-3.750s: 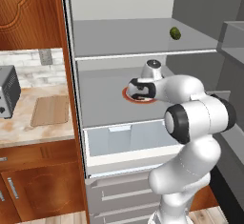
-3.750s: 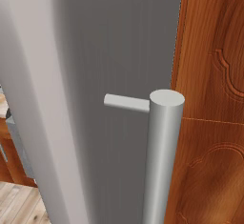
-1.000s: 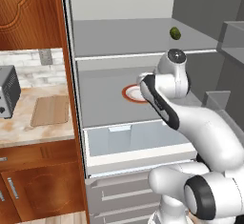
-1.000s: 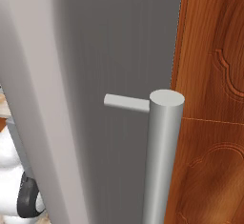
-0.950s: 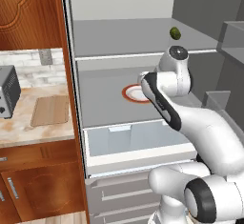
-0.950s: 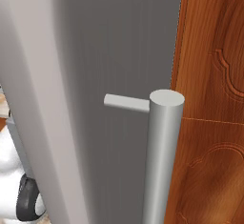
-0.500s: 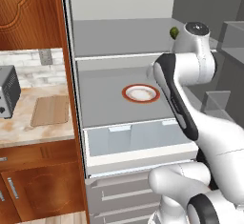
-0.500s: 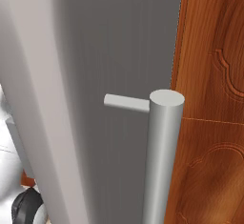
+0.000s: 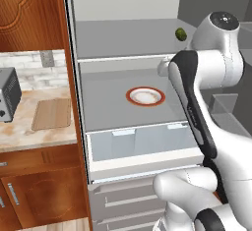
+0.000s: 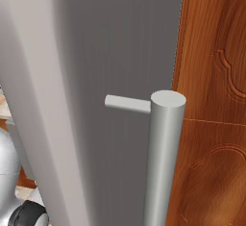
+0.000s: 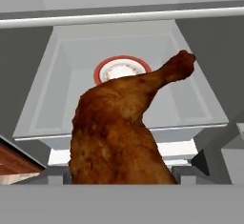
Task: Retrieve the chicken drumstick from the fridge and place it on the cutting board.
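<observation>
In the hand view the chicken drumstick [image 11: 119,132] looms large and reddish-brown, its bone end pointing up right. My gripper [image 11: 119,176] is shut on it, and the meat hides most of the fingers. Beyond it lies the fridge [image 11: 62,75] interior with a grey shelf and a pale drawer. In the left base view my arm rises high in front of the open fridge [image 9: 113,43], the hand [image 9: 165,68] near the upper shelf's edge; the drumstick is hidden there. The light-tan cutting board [image 9: 51,113] lies on the counter left of the fridge.
A white plate with an orange rim [image 9: 145,96] sits bare on the middle shelf. A small green fruit [image 9: 181,34] rests on the upper shelf. A grey toaster oven [image 9: 9,94] stands left of the board. The fridge door [image 10: 96,76] and its handle [image 10: 161,162] stand close in the right base view.
My arm has lifted off the plate and swung up and back toward the fridge's right front, taking the drumstick with it. The plate is left bare.
</observation>
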